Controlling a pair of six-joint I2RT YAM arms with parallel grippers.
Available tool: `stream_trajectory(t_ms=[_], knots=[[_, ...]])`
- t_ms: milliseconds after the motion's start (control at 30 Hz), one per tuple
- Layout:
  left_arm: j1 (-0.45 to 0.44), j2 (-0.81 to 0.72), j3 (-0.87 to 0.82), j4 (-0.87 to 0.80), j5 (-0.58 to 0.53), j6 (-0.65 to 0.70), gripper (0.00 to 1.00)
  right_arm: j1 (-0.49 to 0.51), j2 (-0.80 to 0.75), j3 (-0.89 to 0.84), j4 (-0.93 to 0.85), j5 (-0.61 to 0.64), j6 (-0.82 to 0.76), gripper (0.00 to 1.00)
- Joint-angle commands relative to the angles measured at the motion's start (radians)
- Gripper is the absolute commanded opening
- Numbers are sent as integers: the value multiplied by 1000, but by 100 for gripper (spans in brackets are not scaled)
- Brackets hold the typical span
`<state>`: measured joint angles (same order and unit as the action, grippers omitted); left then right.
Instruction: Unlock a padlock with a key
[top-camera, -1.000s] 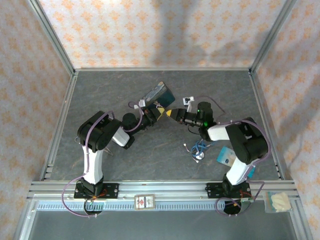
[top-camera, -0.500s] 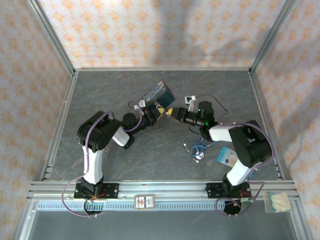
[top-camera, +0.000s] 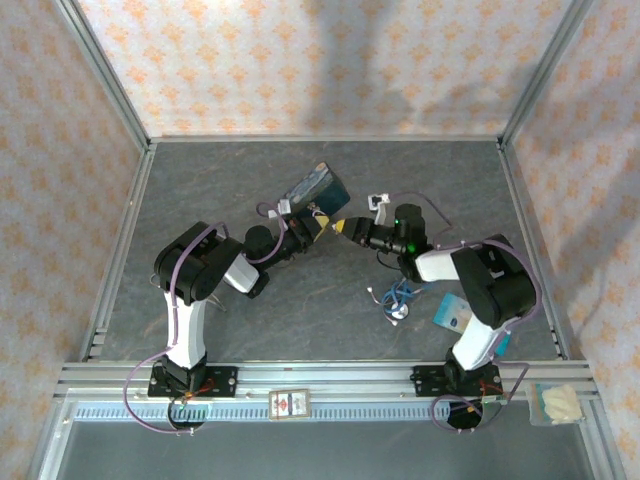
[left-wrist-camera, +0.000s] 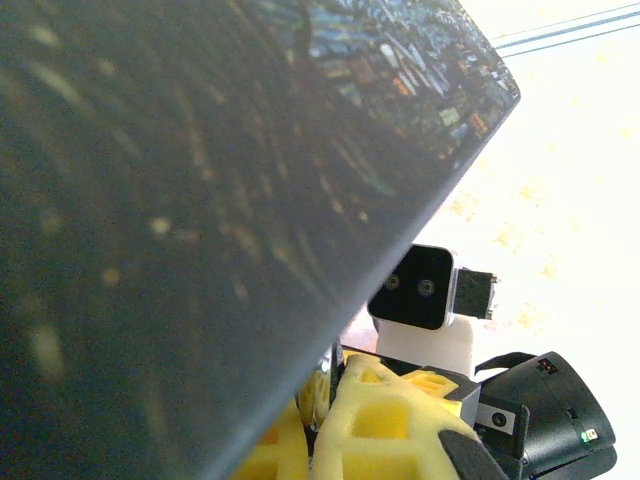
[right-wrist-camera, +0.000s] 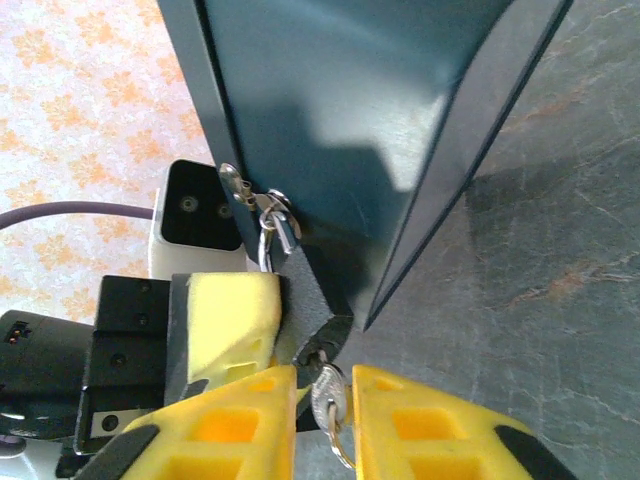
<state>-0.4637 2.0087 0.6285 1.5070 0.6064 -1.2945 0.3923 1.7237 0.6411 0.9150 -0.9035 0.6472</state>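
Walls (top-camera: 300, 60) papered in orange flowers enclose a dark grey, marbled counter (top-camera: 300, 310) edged with aluminium rails (top-camera: 320, 378). Above its middle the two arms meet beside the box (top-camera: 312, 187). The left end effector (top-camera: 316, 228) clamps the padlock (right-wrist-camera: 318, 300), which is hooked to the box. The right end effector (right-wrist-camera: 325, 415) is closed to a narrow gap around the key (right-wrist-camera: 328, 392), whose tip sits in the padlock's underside. A blue cord (top-camera: 398, 298) lies on the counter near the right arm.

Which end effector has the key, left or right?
The right end effector: the key sits between its yellow fingers, in the padlock's underside. The left end effector grips the padlock body instead.
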Motion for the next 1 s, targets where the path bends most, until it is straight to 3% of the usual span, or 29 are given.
stream_trajectory(t_ms=[0, 333, 533, 633, 700, 800, 933, 967], knots=[[-2, -41, 8, 70, 23, -9, 0, 5, 18, -10, 99, -39, 32, 19], [-8, -42, 11, 73, 21, -14, 0, 14, 87, -18, 257, -72, 143, 16], [-10, -41, 7, 83, 22, -17, 0, 14, 91, -8, 256, -60, 165, 0], [-12, -36, 6, 107, 40, -9, 0, 12, 107, 8, 278, -70, 265, 0], [-12, -35, 1, 123, 58, 6, 0, 10, 121, 33, 288, -94, 377, 0], [-12, -30, -14, 167, 81, 48, 0, 7, 172, 73, 408, -181, 674, 0], [-10, 34, -23, 331, 118, 45, 0, 5, 303, 94, 926, -170, 1293, 0], [-10, 45, -12, 331, 133, 54, 0, 9, 323, 99, 959, -165, 1391, 0]])
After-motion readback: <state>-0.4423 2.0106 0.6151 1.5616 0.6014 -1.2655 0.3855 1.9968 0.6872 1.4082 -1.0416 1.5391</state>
